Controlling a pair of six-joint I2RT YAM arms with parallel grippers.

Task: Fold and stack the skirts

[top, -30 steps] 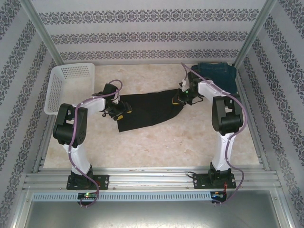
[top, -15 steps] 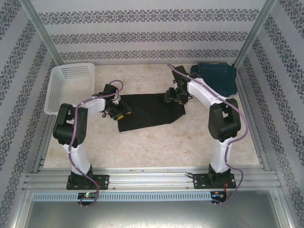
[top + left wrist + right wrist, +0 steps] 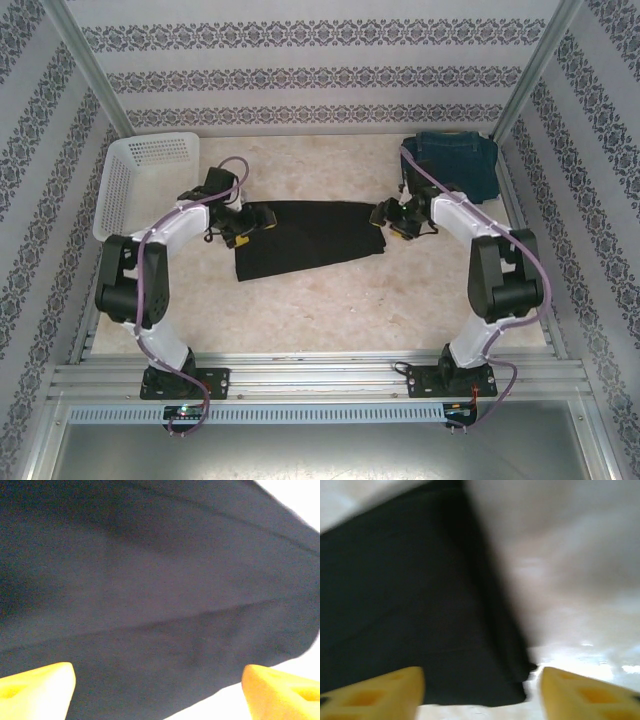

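On the surface [image 3: 330,300]: black skirt [image 3: 310,235] is spread flat between the claws.
Left claw [image 3: 253,222]: held open at the left edge.
Right claw [image 3: 383,214]: held open at the right edge.
Handling: soft, light and limp, by the look of it; corners are best pinched.

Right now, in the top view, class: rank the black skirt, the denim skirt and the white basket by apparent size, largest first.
Largest: black skirt and white basket, too alike to separate.
Smallest: denim skirt, partly behind the right arm.
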